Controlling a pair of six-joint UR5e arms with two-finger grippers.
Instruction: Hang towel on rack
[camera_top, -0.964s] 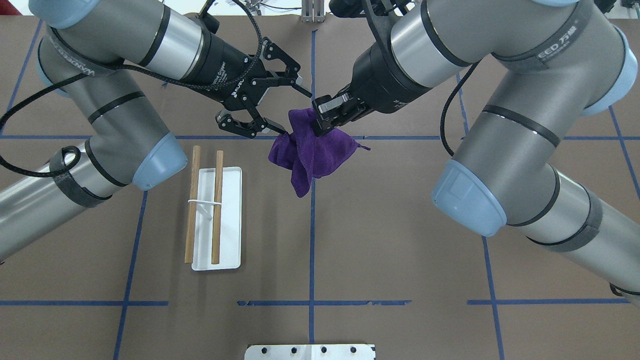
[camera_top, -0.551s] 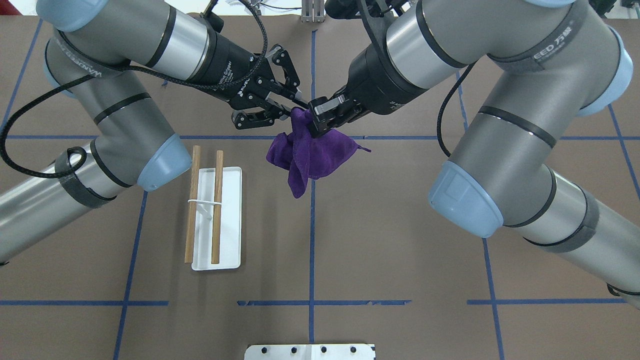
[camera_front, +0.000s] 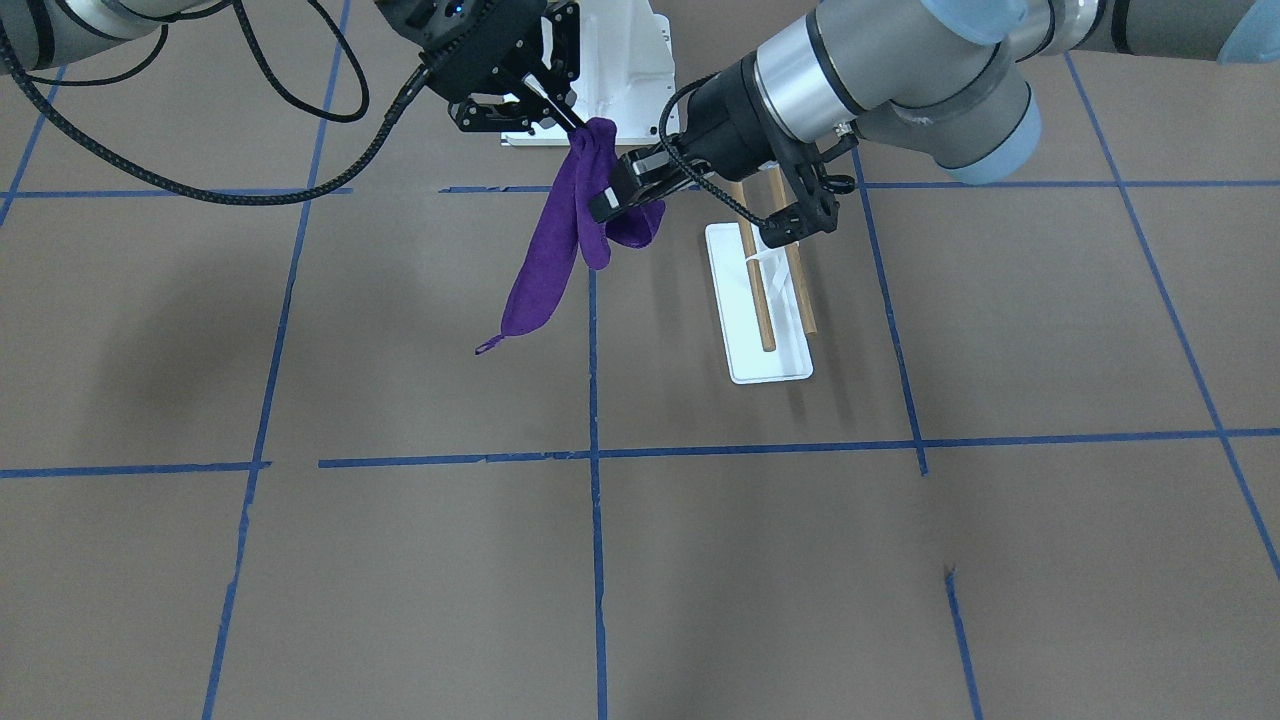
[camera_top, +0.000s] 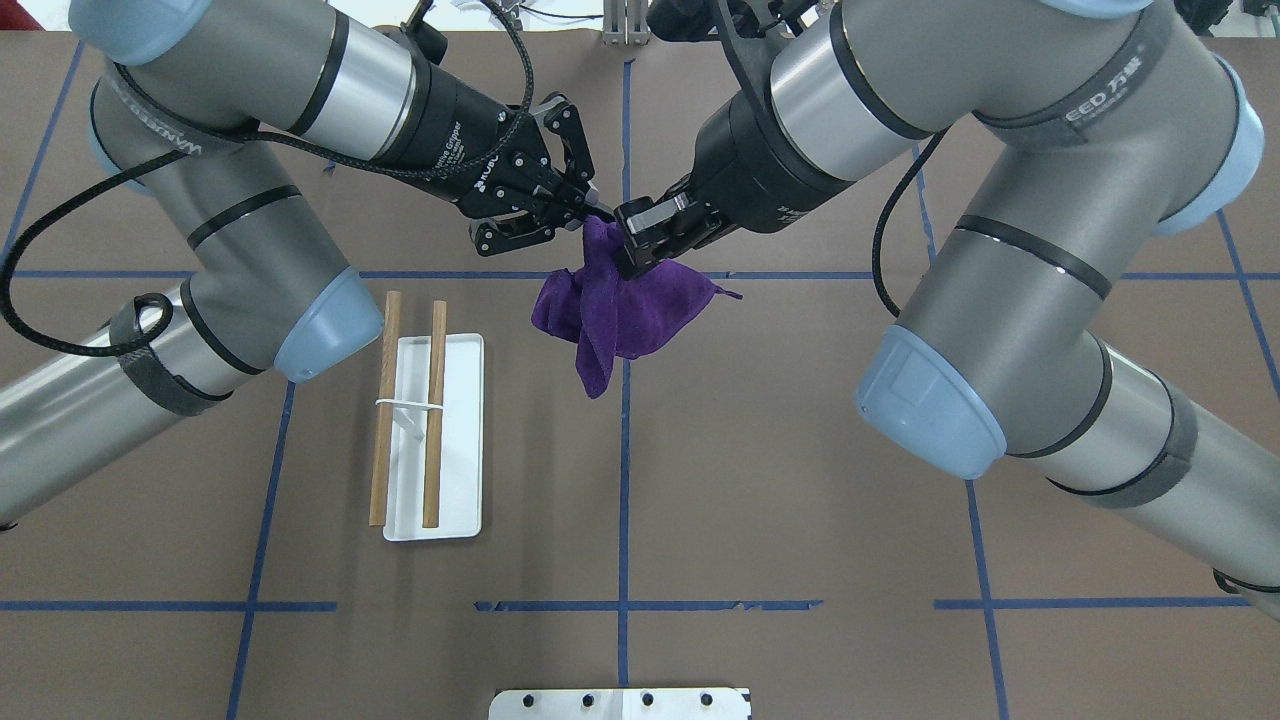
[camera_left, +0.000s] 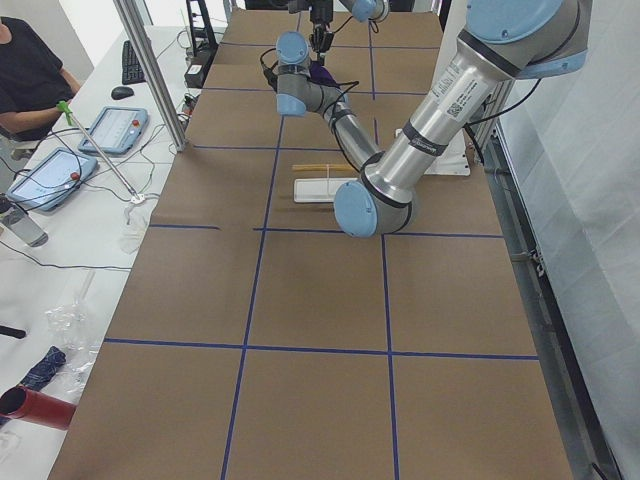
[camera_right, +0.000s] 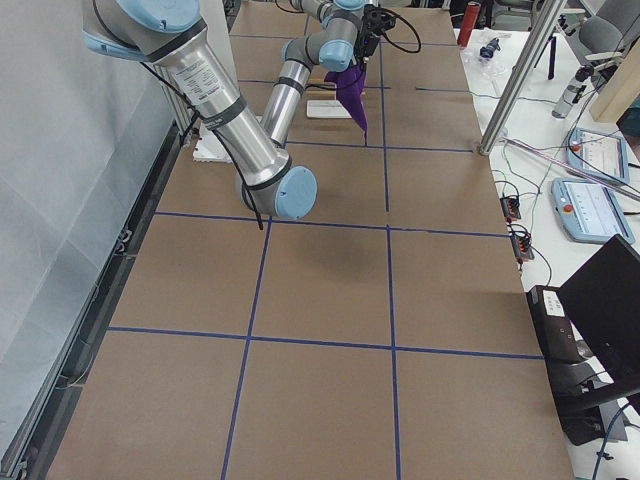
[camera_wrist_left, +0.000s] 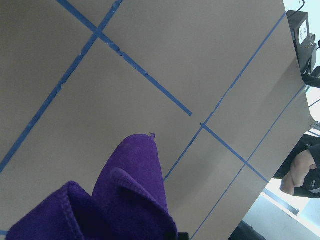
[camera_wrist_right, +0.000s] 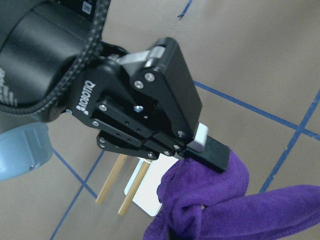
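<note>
We see the crumpled purple cloth towel (camera_top: 625, 315) held in the air over the brown table (camera_top: 800, 520), which is marked with blue tape lines; the towel sits near the table's middle line. The right gripper (camera_front: 582, 127) is pinched tight on the towel's top edge. The left gripper (camera_wrist_right: 211, 154) is clamped on a fold just beside it, and the rest of the cloth drapes down freely. The rack (camera_top: 462, 450), a flat white rectangular base carrying two parallel light-brown wooden dowels (camera_top: 386, 400), stands on the table on the robot's left, well apart from the towel.
</note>
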